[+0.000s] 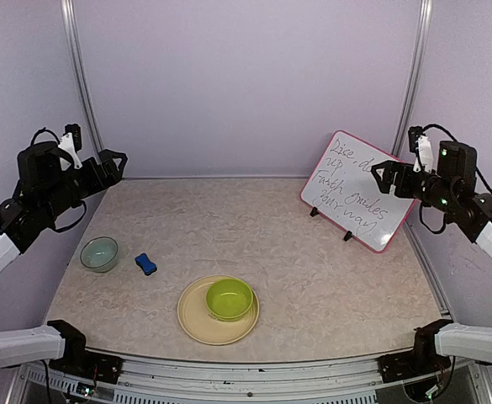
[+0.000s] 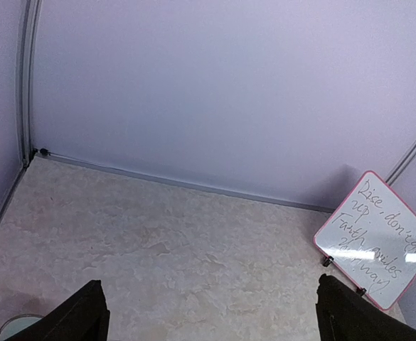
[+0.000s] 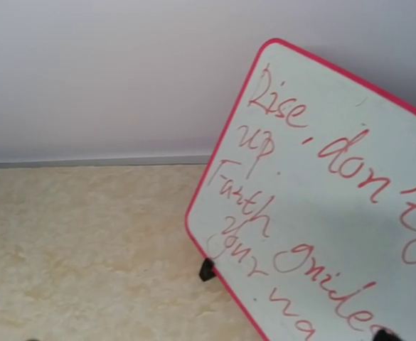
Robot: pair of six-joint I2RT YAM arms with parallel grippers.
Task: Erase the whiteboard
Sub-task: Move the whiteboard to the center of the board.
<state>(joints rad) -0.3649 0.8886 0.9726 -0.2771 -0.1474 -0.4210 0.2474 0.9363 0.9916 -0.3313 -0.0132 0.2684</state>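
1. Progress: nothing wiped yet. The whiteboard [image 1: 357, 190] carries handwriting on every line, with no smeared or cleared patch visible.
2. Left to do, by judgement: fetch a wiper, probably the small blue block [image 1: 145, 263] lying left of the plate [image 1: 197, 324], then clear the whole face.
3. Location: stands at the far right of the table near the back wall, propped on two small black feet, leaning back and turned at an angle.
4. Look: white rectangle, rounded pink-red frame. Shows red script in the right wrist view, opening "Rise, don't", with the rest cut off by the picture edge.
5. Left gripper [image 1: 115, 160]: hovers high over the left edge, spread fully wide, holding nothing.
6. Right gripper [image 1: 383, 175]: hovers near the board, apart from it, equally wide and empty.
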